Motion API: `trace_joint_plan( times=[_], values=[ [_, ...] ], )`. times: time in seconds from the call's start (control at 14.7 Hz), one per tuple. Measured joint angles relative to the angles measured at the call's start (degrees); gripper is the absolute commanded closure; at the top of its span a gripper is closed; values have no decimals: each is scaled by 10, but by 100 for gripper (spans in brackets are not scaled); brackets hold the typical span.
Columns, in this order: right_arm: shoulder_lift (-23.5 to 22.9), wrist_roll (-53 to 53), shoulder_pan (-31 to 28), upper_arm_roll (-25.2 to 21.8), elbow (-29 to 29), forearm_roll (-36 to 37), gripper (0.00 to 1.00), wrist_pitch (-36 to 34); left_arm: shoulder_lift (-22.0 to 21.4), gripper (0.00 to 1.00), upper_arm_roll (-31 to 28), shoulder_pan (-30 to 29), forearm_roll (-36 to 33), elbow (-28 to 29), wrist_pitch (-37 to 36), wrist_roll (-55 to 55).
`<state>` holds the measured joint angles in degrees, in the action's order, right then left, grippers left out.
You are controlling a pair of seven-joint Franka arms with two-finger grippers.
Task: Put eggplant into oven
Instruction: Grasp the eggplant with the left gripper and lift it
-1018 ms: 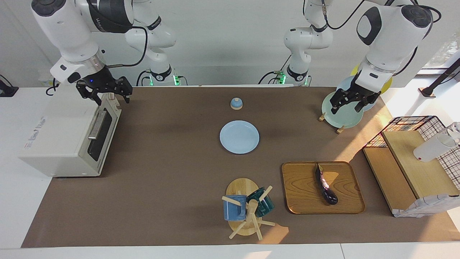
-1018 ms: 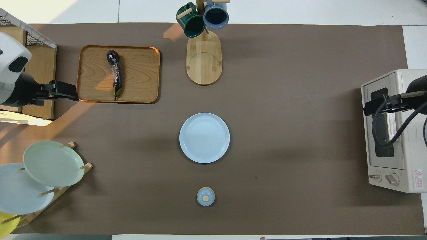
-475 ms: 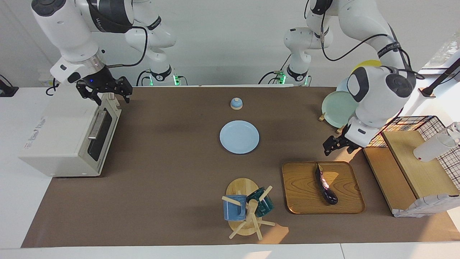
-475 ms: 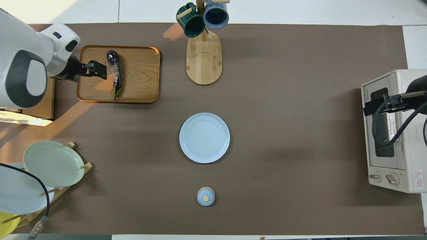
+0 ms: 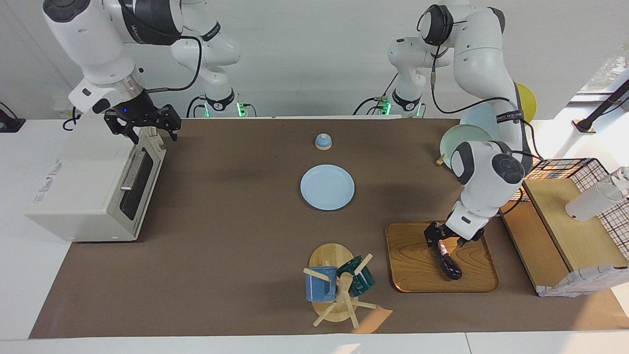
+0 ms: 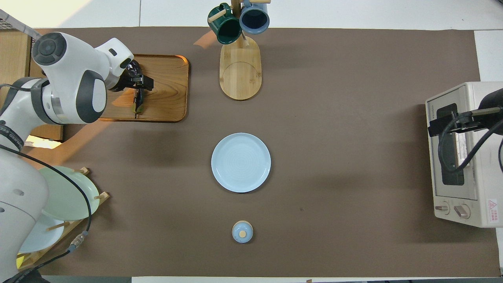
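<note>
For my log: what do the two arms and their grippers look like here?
Both arms have glossy white rounded shells with dark grey or black joint caps and bands, and loose black cables along them. The left gripper and right gripper are black with two fingers. Green lights glow at both bases.

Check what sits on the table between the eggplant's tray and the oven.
In the overhead view, only bare mat runs straight from the tray to the oven; the mug stand and blue plate flank that line at mid-table.

Red warning triangle on oven (image 6: pixel 492 205).
</note>
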<state>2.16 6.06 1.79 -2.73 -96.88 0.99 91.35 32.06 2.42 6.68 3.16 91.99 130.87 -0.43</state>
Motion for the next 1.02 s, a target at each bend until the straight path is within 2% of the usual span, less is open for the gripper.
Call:
trace_joint_plan(
  times=[0.14, 0.27, 0.41, 0.48, 0.54, 0.61, 0.68, 0.81, 1.02],
  values=[
    [0, 0, 0, 0, 0, 0, 0, 0, 4, 0, 0, 0, -1, 7, 6, 21],
    [0, 0, 0, -1, 0, 0, 0, 0, 4, 6, -1, 0, -2, 18, 13, 33],
    [0, 0, -2, -2, 0, 0, 0, 0, 3, 25, -1, 0, -2, 22, 13, 37],
    [0, 0, -4, -2, 0, 0, 0, 0, 2, 46, -1, 0, -2, 22, 13, 38],
    [0, 0, -6, -2, 0, 0, 29, 0, 1, 65, -1, 0, -2, 22, 13, 39],
    [0, 0, -7, -3, -1, 0, 98, 3, 0, 87, -1, 0, -2, 21, 10, 39],
    [0, 1, -7, -3, -3, 0, 100, 16, -1, 100, -1, 0, -2, 19, 7, 39],
    [1, 5, -6, -2, -14, 0, 100, 36, -3, 100, -2, 0, -2, 11, -8, 39],
    [10, 5, -7, -3, -62, 25, 100, 85, -8, 100, -1, 0, -2, -8, -37, 39]
  ],
)
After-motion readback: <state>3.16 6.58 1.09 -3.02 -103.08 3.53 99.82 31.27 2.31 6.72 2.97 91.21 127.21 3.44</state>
